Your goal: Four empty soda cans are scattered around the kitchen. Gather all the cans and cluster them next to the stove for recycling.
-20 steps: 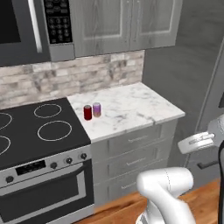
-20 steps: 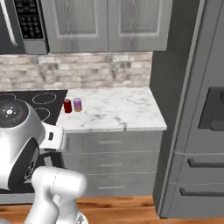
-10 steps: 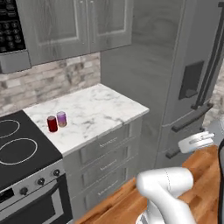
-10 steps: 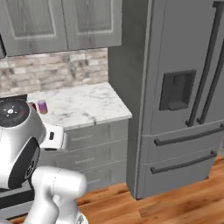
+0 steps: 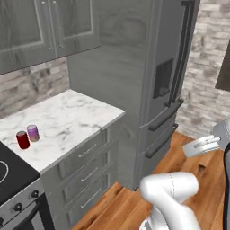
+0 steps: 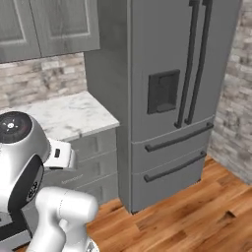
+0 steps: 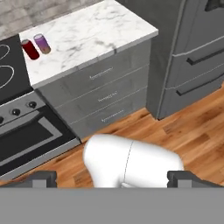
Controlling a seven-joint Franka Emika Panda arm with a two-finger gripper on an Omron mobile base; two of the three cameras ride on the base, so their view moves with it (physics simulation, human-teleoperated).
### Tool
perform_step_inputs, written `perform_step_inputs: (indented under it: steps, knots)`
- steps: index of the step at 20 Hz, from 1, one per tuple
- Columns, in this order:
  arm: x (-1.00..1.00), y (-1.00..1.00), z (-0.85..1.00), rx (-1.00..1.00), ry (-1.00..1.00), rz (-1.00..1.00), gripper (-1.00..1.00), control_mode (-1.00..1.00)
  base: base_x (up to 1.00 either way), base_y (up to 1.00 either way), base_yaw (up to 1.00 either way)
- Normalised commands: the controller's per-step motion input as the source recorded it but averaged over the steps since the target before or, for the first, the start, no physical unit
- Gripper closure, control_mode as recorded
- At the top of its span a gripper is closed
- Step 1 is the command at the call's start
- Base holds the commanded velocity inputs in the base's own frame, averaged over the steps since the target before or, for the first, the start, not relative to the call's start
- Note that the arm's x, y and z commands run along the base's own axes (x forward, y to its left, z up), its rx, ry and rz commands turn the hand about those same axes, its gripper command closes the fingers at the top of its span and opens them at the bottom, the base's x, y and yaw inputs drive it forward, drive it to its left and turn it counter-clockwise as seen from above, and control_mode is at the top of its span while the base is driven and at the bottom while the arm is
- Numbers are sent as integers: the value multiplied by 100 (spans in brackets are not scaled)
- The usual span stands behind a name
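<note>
The tool (image 7: 112, 179) hangs with its two dark tips spread wide and nothing between them, looking down over the wooden floor (image 7: 188, 131) in front of the cabinets; carrying nothing, it is probably on its way to fetch another can rather than deliver one. Well ahead of the tool and off to its upper left in the hand view, the red can (image 7: 30, 49) and the pink-purple can (image 7: 42, 43) stand upright and just beside each other on the marble counter (image 7: 100, 30), right at the edge where the counter meets the black stove (image 7: 11, 70). That spot fits the task: these two look already clustered next to the stove, so I judge half the job done. From the left base view the same pair shows, the red can (image 5: 22, 139) nearer the cooktop and the pink-purple can (image 5: 33, 133) on its far side. The other two cans are nowhere to be pointed at here. Far ahead and to the tool's right stands the tall grey refrigerator (image 6: 172, 98), which the base views mostly face, suggesting the search is turning that way.
</note>
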Motion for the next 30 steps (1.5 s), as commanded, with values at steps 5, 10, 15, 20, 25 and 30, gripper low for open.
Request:
perform_step_inputs:
  steps: [5, 10, 15, 20, 25, 30]
  knots:
    - [0, 0, 0, 0, 0, 0, -100, 100, -38, -19, -43]
    - [0, 0, 0, 0, 0, 0, -100, 100, -24, -10, -49]
    - [0, 0, 0, 0, 0, 0, -100, 100, -2, -22, -55]
    - [0, 0, 0, 0, 0, 0, -100, 100, 6, -25, -48]
    - [0, 0, 0, 0, 0, 0, -100, 100, 36, -3, -46]
    - [0, 0, 0, 0, 0, 0, -100, 100, 63, 0, -46]
